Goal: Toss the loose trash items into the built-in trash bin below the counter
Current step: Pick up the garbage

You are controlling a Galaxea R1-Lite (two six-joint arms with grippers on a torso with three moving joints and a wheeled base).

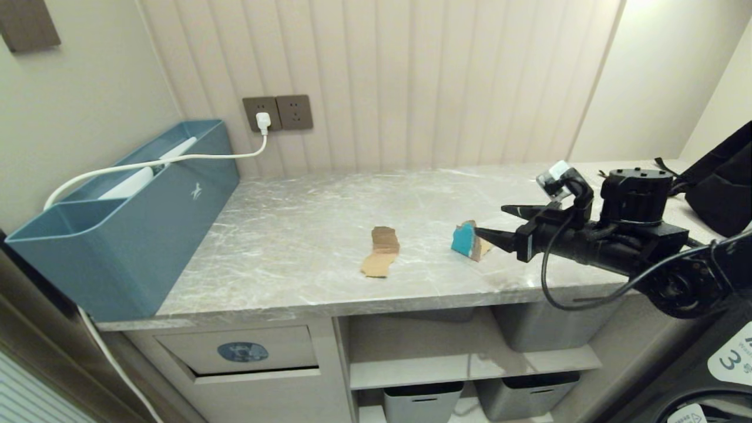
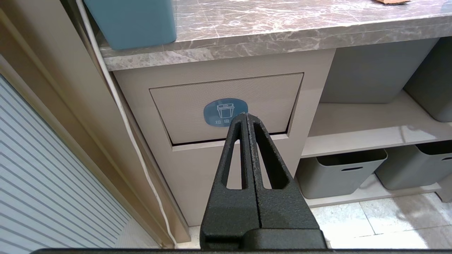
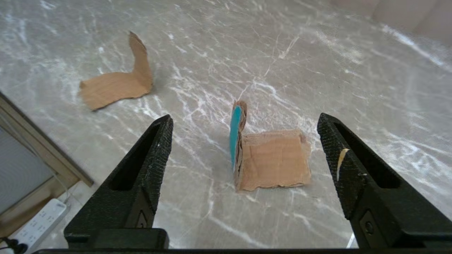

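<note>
Two loose trash items lie on the grey marble counter point(image 1: 305, 235): a bent brown cardboard scrap point(image 1: 382, 252) point(image 3: 113, 84) and a folded scrap with a turquoise face point(image 1: 467, 239) point(image 3: 272, 160) standing on edge. My right gripper point(image 1: 492, 220) point(image 3: 244, 119) hovers just right of the turquoise scrap, open wide, fingers either side of it and not touching. The built-in trash bin point(image 1: 242, 351) point(image 2: 226, 102) sits under the counter's left end, its flap bearing a blue oval sticker. My left gripper point(image 2: 246, 115) is shut and empty, low in front of that flap.
A large teal box point(image 1: 129, 235) stands at the counter's left end, with a white cable point(image 1: 147, 164) running to a wall socket point(image 1: 262, 120). A black bag point(image 1: 722, 188) lies at the far right. Grey storage bins point(image 1: 423, 402) fill the open shelves.
</note>
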